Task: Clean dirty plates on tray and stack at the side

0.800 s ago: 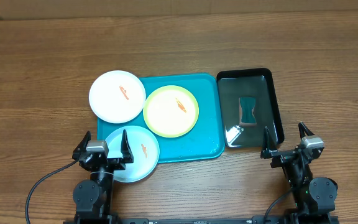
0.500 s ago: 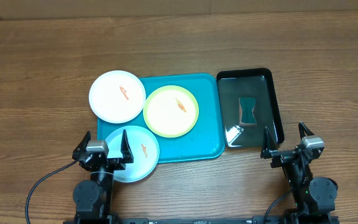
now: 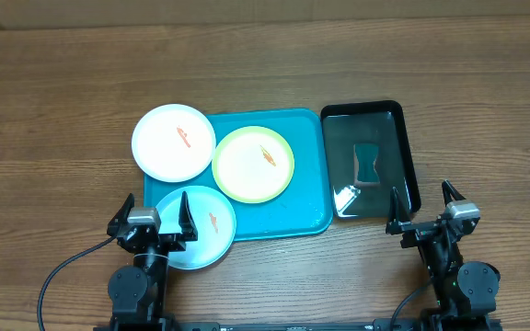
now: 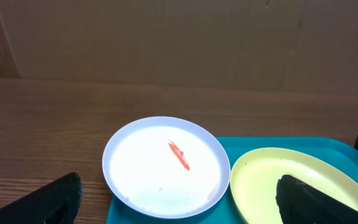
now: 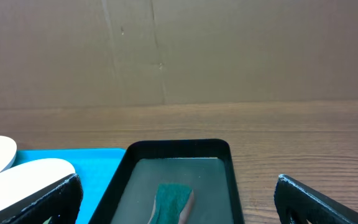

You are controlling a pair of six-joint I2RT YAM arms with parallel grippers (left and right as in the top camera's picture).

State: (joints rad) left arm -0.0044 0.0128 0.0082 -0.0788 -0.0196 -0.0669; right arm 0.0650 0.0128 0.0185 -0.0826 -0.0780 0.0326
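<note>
- Plates, three, each with an orange smear and not yet cleaned:
  - white plate [image 3: 173,142], overlapping the left rim of the tray [image 3: 306,198] and partly on the table [image 3: 63,92];
  - yellow-green plate [image 3: 253,164], wholly inside the tray;
  - light blue plate [image 3: 201,225], overhanging the tray's near left corner.
- No stack is formed; the plates lie singly, smears up, so each can be wiped.
- Black tray [image 3: 403,156], just right of the turquoise one, holds a green sponge [image 3: 367,163], probably the wiping tool, within the right arm's reach.
- Left gripper [image 3: 155,210]: jaws spread wide, empty, raised at the near edge, one finger over the light blue plate. It is likely placed to take a plate.
- Right gripper [image 3: 421,204]: jaws spread wide, empty, facing the black tray. It is likely placed to fetch the sponge.
</note>
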